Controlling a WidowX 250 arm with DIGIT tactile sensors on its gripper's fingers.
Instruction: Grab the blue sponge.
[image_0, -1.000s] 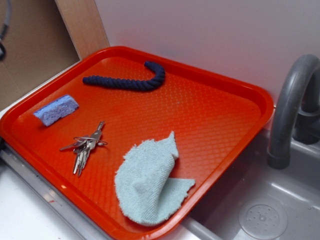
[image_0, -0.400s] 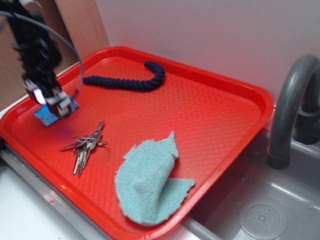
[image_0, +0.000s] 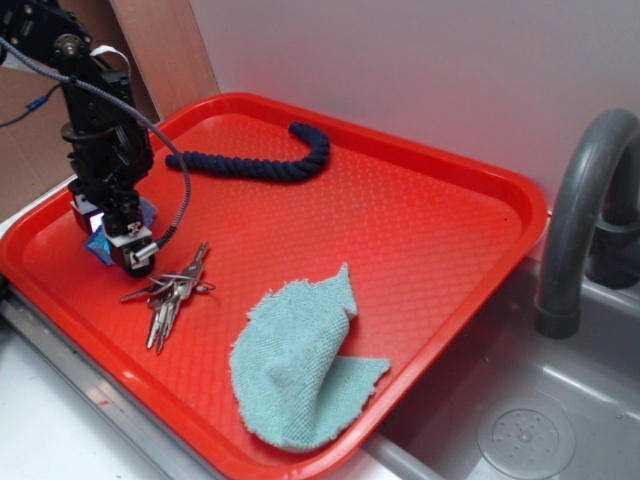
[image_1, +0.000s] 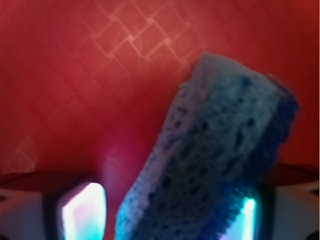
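The blue sponge (image_0: 146, 213) lies at the left end of the red tray (image_0: 480, 190), mostly hidden under my gripper (image_0: 115, 245). In the wrist view the porous sponge (image_1: 215, 160) stands slanted between my gripper's (image_1: 165, 212) two fingers. The left pad (image_1: 82, 210) is a gap away from the sponge. The right pad (image_1: 248, 212) is at the sponge's dark edge. The jaws are open and straddle the sponge, low over the tray.
A bunch of keys (image_0: 170, 290) lies just right of the gripper. A pale teal cloth (image_0: 300, 370) lies at the tray's front. A navy rope (image_0: 260, 160) lies at the back. A grey faucet (image_0: 580, 220) and sink (image_0: 520, 430) stand to the right.
The arm came into view from the upper left and dropped onto the sponge. The gripper now sits lower, with the sponge between its fingers.
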